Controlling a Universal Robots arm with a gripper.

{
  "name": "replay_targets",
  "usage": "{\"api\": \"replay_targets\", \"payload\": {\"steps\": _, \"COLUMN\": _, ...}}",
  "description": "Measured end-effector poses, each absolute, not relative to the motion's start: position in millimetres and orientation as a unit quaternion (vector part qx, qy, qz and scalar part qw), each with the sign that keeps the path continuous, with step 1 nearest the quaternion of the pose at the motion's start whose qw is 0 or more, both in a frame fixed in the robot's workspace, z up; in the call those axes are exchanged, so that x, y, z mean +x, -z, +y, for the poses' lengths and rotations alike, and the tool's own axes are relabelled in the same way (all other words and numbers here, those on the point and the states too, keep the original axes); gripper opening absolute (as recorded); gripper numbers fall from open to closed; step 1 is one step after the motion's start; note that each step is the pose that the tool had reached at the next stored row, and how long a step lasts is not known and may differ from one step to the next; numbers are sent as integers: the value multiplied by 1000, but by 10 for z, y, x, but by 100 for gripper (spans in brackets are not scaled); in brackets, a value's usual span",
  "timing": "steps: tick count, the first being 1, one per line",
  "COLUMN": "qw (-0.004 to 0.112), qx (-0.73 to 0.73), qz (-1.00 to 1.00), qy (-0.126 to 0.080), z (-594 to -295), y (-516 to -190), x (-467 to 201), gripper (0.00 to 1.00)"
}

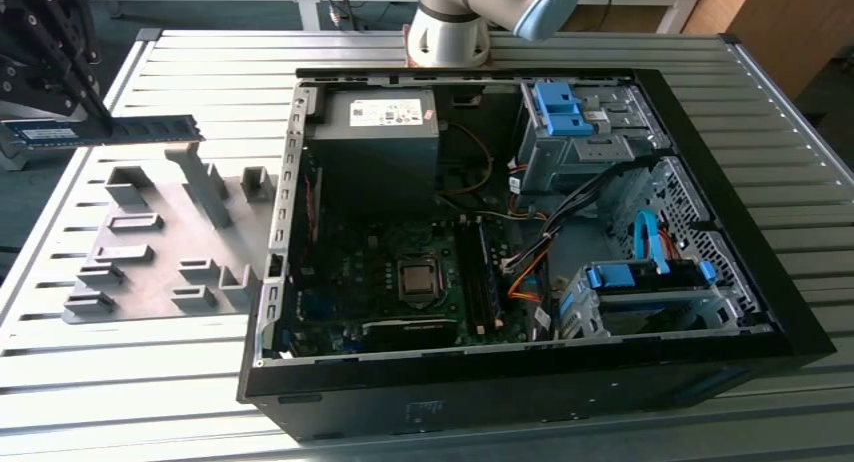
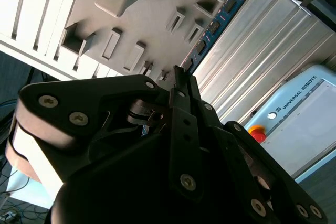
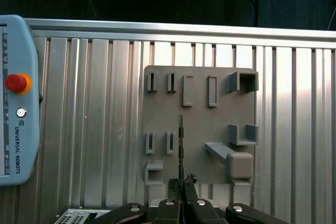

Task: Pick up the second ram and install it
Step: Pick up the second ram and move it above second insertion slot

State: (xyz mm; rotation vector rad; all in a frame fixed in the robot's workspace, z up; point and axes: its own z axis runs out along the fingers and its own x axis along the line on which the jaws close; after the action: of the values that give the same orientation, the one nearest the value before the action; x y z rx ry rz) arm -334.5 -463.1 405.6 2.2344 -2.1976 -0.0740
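At 10 o'clock in the exterior view, the black claw (image 1: 80, 117) is clenched on the ram (image 1: 154, 128). The ram is a thin, flat blue-green board stick with dark chips, held level on its long edge. It hangs well above the far edge of the tray (image 1: 160, 252) and looks clear of the tray's uprights.

In the first wrist view, the ram (image 3: 180, 140) is seen edge-on as 1 thin line rising from the claw (image 3: 181, 182). Behind it is the tray (image 3: 199, 103), a matt grey plastic plate with small rectangular slots and blocky posts. In the second wrist view, the ram (image 2: 210, 30) runs away from the claw (image 2: 181, 77), and its chips show as a row of dark squares.

The pick-up seems done, and the carry to the case is the step in hand. The open black metal case (image 1: 534, 382) lies at 3 o'clock from the tray on the ribbed aluminium worktop (image 1: 200, 52). Its motherboard (image 1: 400, 272) faces up. Installing calls for lining the stick's long edge with a narrow slot and pressing straight down. I cannot tell which slot is free.
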Motion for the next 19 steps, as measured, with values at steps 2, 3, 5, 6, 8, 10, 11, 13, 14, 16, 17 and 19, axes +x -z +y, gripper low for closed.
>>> {"api": "replay_targets", "payload": {"steps": 2, "qw": 3, "qx": 713, "qz": -701, "qy": 24, "z": -4631, "y": -4056, "x": -3339, "gripper": 14}}
{"api": "replay_targets", "payload": {"steps": 3, "qw": 3, "qx": 713, "qz": -701, "qy": 24, "z": -4632, "y": -4056, "x": -3336, "gripper": 14}}
{"api": "replay_targets", "payload": {"steps": 5, "qw": 3, "qx": 713, "qz": -701, "qy": 24, "z": -4632, "y": -4056, "x": -3332, "gripper": 14}}
{"api": "replay_targets", "payload": {"steps": 6, "qw": 3, "qx": 713, "qz": -701, "qy": 24, "z": -4632, "y": -4056, "x": -3330, "gripper": 14}}
{"api": "replay_targets", "payload": {"steps": 8, "qw": 3, "qx": 713, "qz": -701, "qy": 24, "z": -4632, "y": -4056, "x": -3326, "gripper": 14}}
{"api": "replay_targets", "payload": {"steps": 10, "qw": 3, "qx": 713, "qz": -701, "qy": 24, "z": -4631, "y": -4056, "x": -3322, "gripper": 14}}
{"api": "replay_targets", "payload": {"steps": 11, "qw": 3, "qx": 713, "qz": -701, "qy": 24, "z": -4632, "y": -4056, "x": -3319, "gripper": 14}}
{"api": "replay_targets", "payload": {"steps": 13, "qw": 3, "qx": 713, "qz": -701, "qy": 24, "z": -4632, "y": -4056, "x": -3315, "gripper": 14}}
{"api": "replay_targets", "payload": {"steps": 14, "qw": 3, "qx": 713, "qz": -701, "qy": 24, "z": -4632, "y": -4056, "x": -3313, "gripper": 14}}
{"api": "replay_targets", "payload": {"steps": 16, "qw": 3, "qx": 713, "qz": -701, "qy": 24, "z": -4632, "y": -4056, "x": -3308, "gripper": 14}}
{"api": "replay_targets", "payload": {"steps": 17, "qw": 3, "qx": 713, "qz": -701, "qy": 24, "z": -4632, "y": -4056, "x": -3306, "gripper": 14}}
{"api": "replay_targets", "payload": {"steps": 19, "qw": 3, "qx": 713, "qz": -701, "qy": 24, "z": -4632, "y": -4056, "x": -3299, "gripper": 14}}
